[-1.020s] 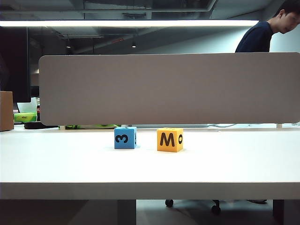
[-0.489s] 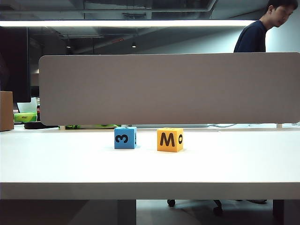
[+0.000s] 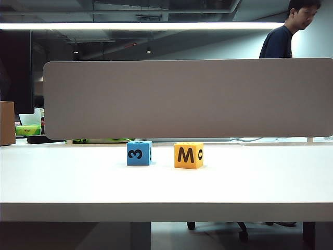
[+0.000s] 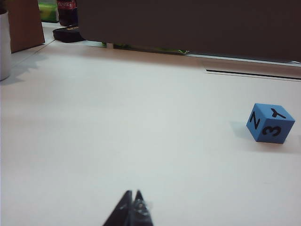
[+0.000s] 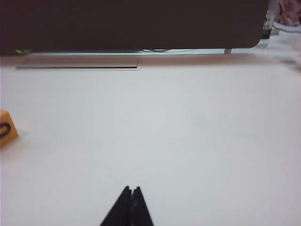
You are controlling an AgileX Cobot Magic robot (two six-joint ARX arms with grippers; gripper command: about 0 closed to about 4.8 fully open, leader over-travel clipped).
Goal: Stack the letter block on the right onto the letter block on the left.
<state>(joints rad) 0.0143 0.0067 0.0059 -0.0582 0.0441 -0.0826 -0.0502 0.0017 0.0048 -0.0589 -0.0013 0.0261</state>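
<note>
Only the man [image 3: 289,28] behind the screen [image 3: 187,99] shifted, while we kept left gripper [image 4: 133,202] and right gripper [image 5: 131,195] closed, empty, well short of blue block [image 3: 139,153] beside yellow block [image 3: 188,155] on the table [image 3: 166,187].

My right gripper [image 5: 131,189] hangs low over the white table [image 5: 188,132], fingertips pressed together, nothing between them. I see only a corner of the yellow block [image 5: 6,130] at the frame's edge, well apart from it. A dark panel [image 5: 131,23] stands behind.
</note>
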